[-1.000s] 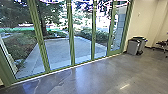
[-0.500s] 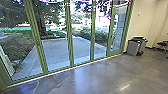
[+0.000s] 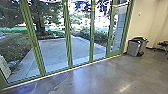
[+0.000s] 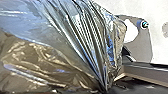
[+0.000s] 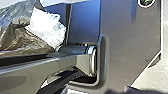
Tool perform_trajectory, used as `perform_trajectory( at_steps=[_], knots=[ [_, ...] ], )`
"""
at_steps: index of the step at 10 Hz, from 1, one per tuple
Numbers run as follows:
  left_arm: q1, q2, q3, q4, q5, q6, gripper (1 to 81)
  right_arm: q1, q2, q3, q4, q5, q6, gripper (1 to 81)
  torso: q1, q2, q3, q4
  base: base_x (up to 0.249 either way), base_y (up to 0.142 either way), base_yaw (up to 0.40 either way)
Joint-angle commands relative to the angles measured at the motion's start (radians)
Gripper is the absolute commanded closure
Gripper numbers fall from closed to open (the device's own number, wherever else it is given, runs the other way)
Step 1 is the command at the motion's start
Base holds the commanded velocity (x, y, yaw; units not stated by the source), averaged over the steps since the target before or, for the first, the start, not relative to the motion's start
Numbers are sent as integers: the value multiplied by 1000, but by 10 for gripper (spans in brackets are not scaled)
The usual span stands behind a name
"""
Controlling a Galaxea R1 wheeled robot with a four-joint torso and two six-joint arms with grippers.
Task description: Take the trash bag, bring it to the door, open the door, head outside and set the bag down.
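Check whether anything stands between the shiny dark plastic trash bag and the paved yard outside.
Green-framed glass panels, apparently shut, stand between the bag and yard. The grey boxy bin is off to the right.

So the trash bag (image 4: pixel 57 37) gets cropped in both wrist views, can't make out what the white stuff (image 5: pixel 47 26) is tbh. Head view chops the green door frames (image 3: pixel 68 37) up top, plus the chair (image 3: pixel 163 44) at right; rear bin's (image 3: pixel 143 45) partly hidden behind the front bin (image 3: pixel 134 47).
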Motion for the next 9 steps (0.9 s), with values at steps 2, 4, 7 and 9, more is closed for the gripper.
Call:
perform_trajectory(
  at_steps=[2,4,7,9],
  knots=[
    [-48,-2,2,8,62,5,811,46,16,11,-5,-62,-5,10,0,0,0,0,152,-66,0],
    [-48,-4,2,8,62,5,811,46,16,11,-5,-62,-5,10,0,0,0,0,152,-66,0],
    [-48,-2,1,6,62,5,811,46,16,11,-5,-62,-5,10,0,0,0,0,152,-66,0],
    [-48,-4,2,6,62,5,811,48,16,11,-6,-62,-5,10,0,0,0,0,152,-66,0]
  ],
)
